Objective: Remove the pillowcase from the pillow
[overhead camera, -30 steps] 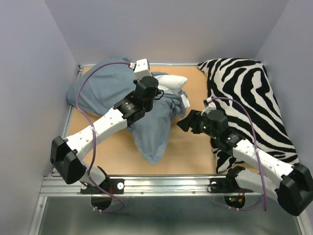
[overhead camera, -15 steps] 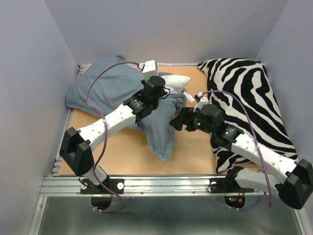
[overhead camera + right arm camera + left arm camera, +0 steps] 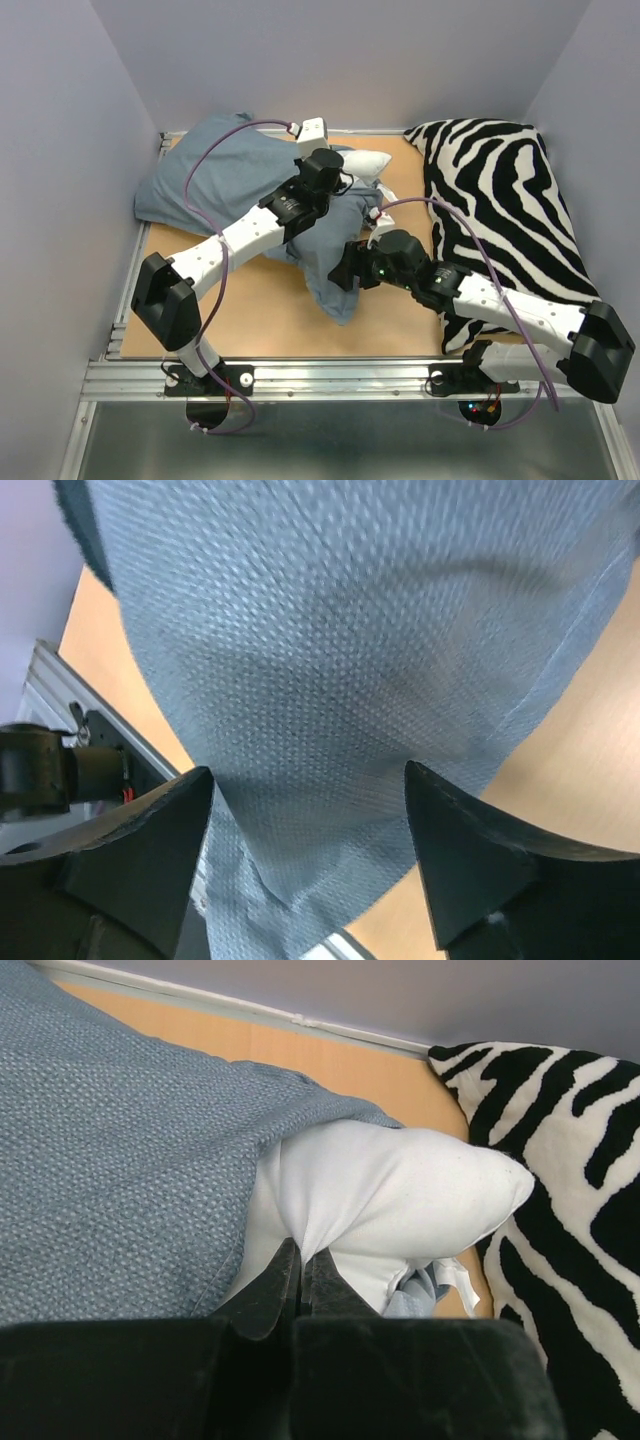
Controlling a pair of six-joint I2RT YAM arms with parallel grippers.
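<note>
Your left gripper point(image 3: 300, 1270) is pinched shut on a fold of the white pillow point(image 3: 400, 1190), likely anchoring it so the case can be drawn off. The pillow's bare corner points ahead and right of those fingers, toward the zebra cushion point(image 3: 580, 1160). The blue pillowcase point(image 3: 330, 630) runs lengthwise from there to your right gripper point(image 3: 308, 780), which is spread wide and holds nothing.

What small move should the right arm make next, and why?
Probably close the right end effector on the pillowcase: it is open with blue fabric showing between its fingers, while the left end effector is shut on a white corner of the pillow.
</note>
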